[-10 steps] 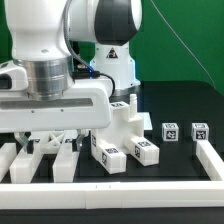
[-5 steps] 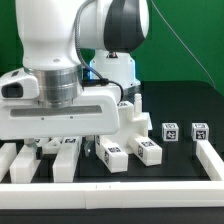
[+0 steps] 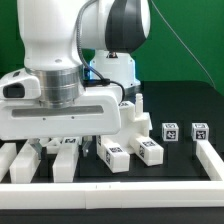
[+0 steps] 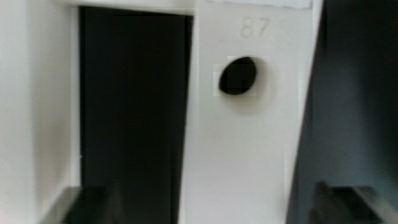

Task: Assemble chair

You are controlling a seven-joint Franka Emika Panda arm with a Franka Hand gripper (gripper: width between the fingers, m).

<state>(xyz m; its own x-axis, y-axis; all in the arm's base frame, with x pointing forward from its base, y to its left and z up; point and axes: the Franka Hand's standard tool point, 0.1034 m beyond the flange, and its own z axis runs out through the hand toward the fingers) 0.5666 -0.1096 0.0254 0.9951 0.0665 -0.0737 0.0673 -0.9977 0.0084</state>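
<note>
Black desk [image 3: 185, 160] carries partly joined chair parts [image 3: 112, 155], including loose cubes [image 3: 171, 131], so assembly appears well under way; the tool [image 3: 57, 148] straddles a holed slab [image 4: 231, 130], grip unconfirmable.

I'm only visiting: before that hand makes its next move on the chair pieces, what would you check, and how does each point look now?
1. Hand open: ok, fingers stand wide apart.
2. White part with round hole between the fingers: ok.
3. Fingers touching that part: cannot tell, blurred.
4. Rightmost tagged cube apart from the arm: ok.
5. Hand's height above the table: cannot tell.
</note>
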